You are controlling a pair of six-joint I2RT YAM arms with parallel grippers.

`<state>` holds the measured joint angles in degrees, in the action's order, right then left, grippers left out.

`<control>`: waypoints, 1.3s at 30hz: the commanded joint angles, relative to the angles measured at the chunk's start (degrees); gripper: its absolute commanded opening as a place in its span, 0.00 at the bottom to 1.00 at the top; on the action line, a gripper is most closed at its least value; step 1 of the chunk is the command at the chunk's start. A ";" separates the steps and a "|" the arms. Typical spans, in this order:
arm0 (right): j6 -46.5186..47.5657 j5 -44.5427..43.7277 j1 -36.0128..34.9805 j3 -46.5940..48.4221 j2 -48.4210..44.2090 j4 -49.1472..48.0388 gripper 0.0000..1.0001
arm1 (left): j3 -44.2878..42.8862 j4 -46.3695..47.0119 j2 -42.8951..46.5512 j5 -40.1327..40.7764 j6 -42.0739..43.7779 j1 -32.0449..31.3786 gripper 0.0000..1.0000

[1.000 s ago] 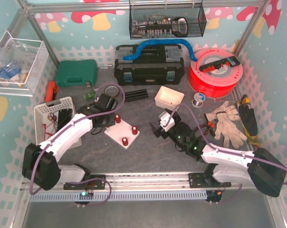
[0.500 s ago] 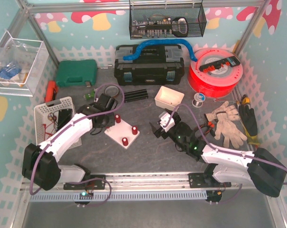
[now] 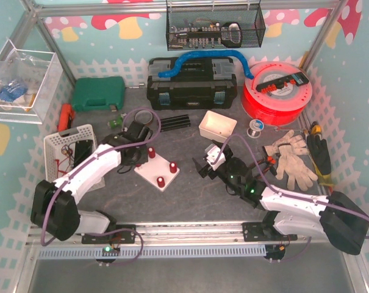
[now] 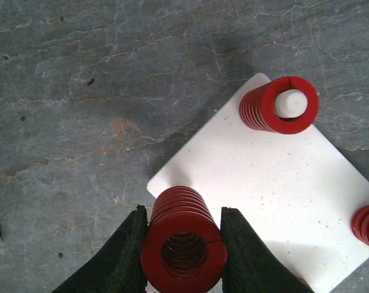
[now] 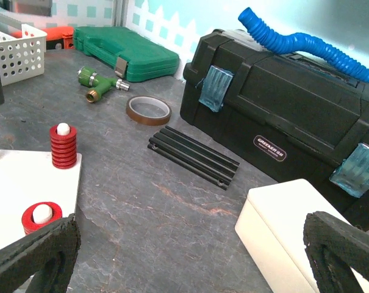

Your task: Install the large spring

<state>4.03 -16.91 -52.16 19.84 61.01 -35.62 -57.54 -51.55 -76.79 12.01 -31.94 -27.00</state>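
Observation:
My left gripper [image 4: 184,244] is shut on the large red spring [image 4: 183,241], gripping it by its sides. It holds the spring upright over one corner of the white base plate [image 4: 263,177]. No peg shows through the spring's bore. A smaller red spring [image 4: 279,104] sits on a white peg, and another [image 4: 367,226] shows at the right edge. In the top view my left gripper [image 3: 139,159] covers the held spring at the left corner of the plate [image 3: 154,172]. My right gripper [image 3: 204,166] hovers right of the plate, wide open and empty [image 5: 187,256].
A white box [image 3: 218,124] lies behind the right gripper. Black rails [image 3: 175,122], a tape roll [image 3: 141,116] and a black toolbox [image 3: 191,85] are further back. A white basket [image 3: 68,146] stands at the left. Gloves [image 3: 292,157] lie at the right.
My left wrist has shifted slightly right, toward the plate, with the spring still in its grip. The right arm has barely moved.

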 commanded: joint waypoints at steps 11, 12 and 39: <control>-0.12 -0.35 0.22 -0.59 -2.95 -0.18 0.99 | 1.96 3.67 -2.65 -2.60 -0.37 0.54 0.48; -0.08 -0.28 0.24 -0.32 -3.07 -0.05 0.99 | 2.03 3.89 -2.35 -2.75 -0.38 0.62 0.49; -9.71 -12.74 31.72 5.22 9.74 1.71 0.99 | 39.42 96.40 14.53 8.19 33.20 5.00 0.99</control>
<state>-6.26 -33.32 -24.10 25.08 66.94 -33.50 -21.65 24.75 -57.41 16.16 -9.50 -22.59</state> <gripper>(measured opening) 0.987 0.990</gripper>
